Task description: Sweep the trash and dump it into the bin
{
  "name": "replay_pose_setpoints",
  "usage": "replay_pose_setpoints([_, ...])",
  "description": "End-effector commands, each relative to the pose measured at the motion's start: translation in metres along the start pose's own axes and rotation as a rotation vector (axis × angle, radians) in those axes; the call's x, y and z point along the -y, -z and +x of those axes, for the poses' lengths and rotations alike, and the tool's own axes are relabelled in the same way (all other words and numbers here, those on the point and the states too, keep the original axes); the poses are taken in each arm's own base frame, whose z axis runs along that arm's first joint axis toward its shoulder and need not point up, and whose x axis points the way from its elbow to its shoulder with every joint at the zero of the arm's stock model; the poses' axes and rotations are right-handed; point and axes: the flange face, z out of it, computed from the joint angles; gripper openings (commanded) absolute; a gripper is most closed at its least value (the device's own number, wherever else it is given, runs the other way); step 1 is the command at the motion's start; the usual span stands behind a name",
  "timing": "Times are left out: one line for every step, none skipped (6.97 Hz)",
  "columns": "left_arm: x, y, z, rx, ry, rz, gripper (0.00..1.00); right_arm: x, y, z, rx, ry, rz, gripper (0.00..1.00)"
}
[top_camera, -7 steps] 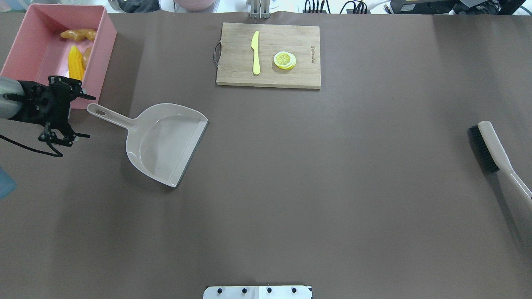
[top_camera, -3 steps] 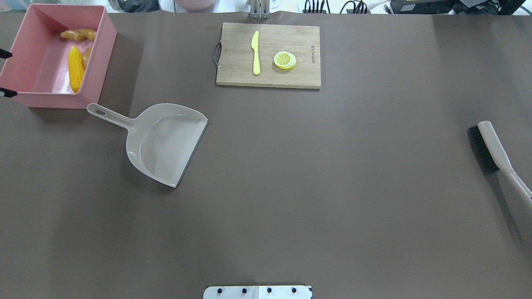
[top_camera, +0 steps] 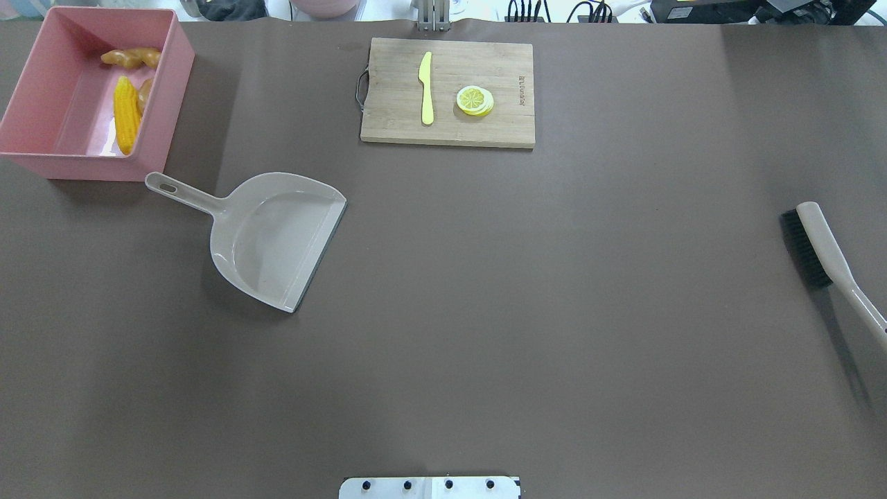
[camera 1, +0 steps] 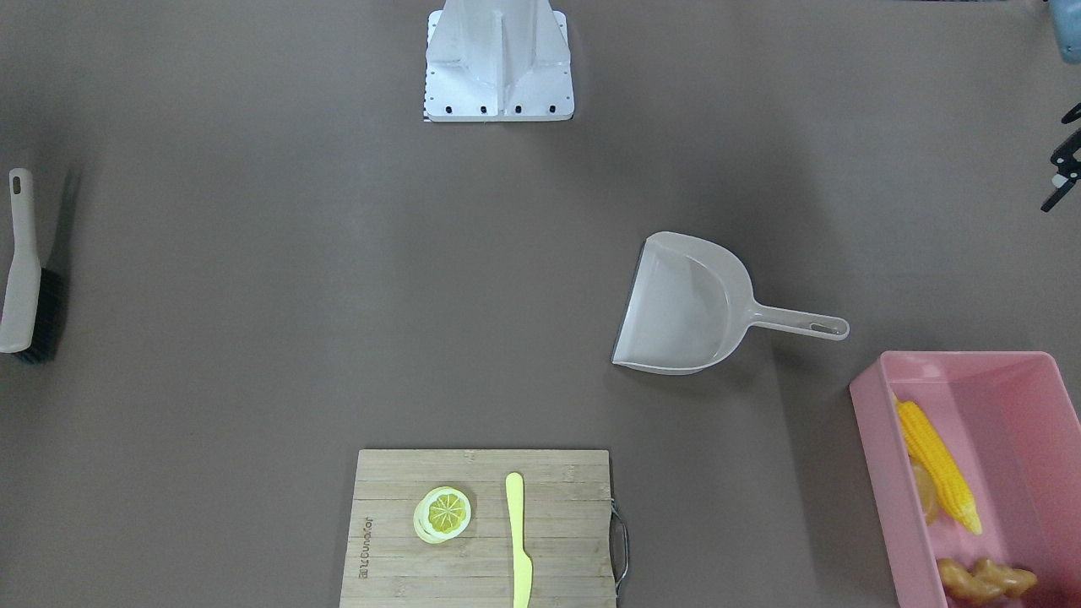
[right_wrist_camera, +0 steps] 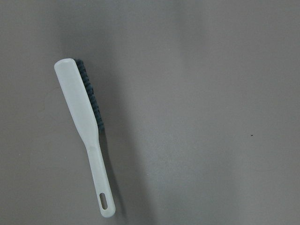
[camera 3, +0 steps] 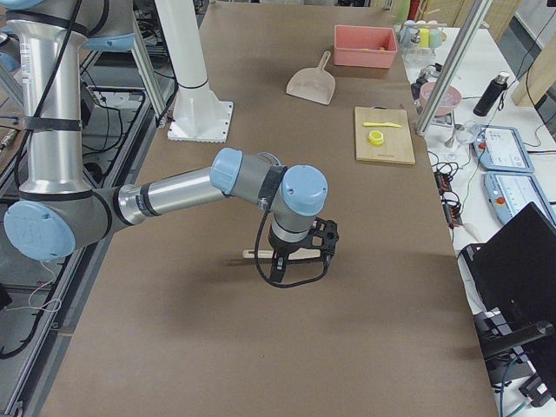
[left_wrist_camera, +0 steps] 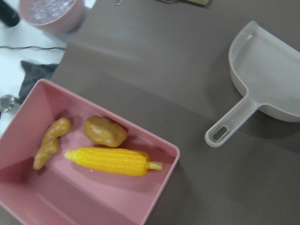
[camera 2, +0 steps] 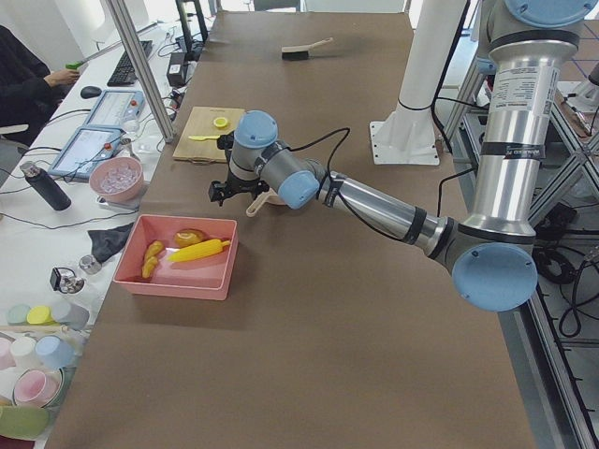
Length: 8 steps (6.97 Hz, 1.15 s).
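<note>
- The left gripper shows only at the edge of the front-facing view. Its jaws stand wide apart with nothing between them.
- It hangs raised off the table, on the robot's side of the bin and clear of it. Its wrist camera looks down into the bin.
- The right gripper shows only in the side view from the robot's right. How far it is open cannot be told from there.
- It hovers at the table end farthest from the bin, over the brush. The brush lies flat on the table with its bristles turned toward the bin side.
- All three pieces of trash are in the bin, along the wall that faces the dustpan.
- The corn cob lies lengthwise against that wall, and the potato is just beside it.
- The ginger root lies at the bin's end farthest from the robot.
- The dustpan sits flat on the table. Its handle tip is just beside the bin's near corner without touching, and its open lip points away from the bin.
- The cutting board lies well apart from the bin, along the same far edge of the table.
- On the board, the plastic knife is on the side nearer the bin and the lemon slice on the side away from it.
</note>
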Motion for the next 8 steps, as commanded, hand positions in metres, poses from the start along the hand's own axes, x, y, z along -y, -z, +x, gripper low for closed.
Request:
replay_pose_setpoints([-0.053,0.011,-0.024,0.035,0.162,-0.028,0.98,0.009,0.021,-0.002,-0.001,0.006,0.062,1.00])
replay_pose_setpoints([-0.068,0.007,-0.034,0.043,0.191,-0.048,0.98,0.009,0.023,0.004,-0.017,0.074,0.144,1.00])
replay_pose_setpoints([-0.092,-0.008,-0.056,0.075,0.250,-0.097,0.98,-0.002,0.007,0.017,-0.030,0.115,0.184,1.00])
replay_pose_setpoints([-0.114,-0.026,-0.077,0.097,0.302,-0.150,0.98,0.006,-0.007,0.033,-0.032,0.129,0.204,1.00])
replay_pose_setpoints([-0.125,-0.034,-0.091,0.105,0.379,-0.220,0.98,0.012,-0.001,0.029,-0.031,0.084,0.229,1.00])
replay_pose_setpoints([-0.112,-0.035,-0.097,0.091,0.454,-0.290,0.98,0.019,-0.004,0.026,-0.029,0.052,0.223,1.00])
replay_pose_setpoints([-0.094,-0.034,-0.101,0.077,0.510,-0.341,0.98,0.028,-0.016,0.030,-0.026,0.051,0.204,1.00])
replay_pose_setpoints([-0.088,-0.030,-0.097,0.072,0.515,-0.342,0.98,0.041,-0.034,0.025,-0.037,0.106,0.214,1.00])
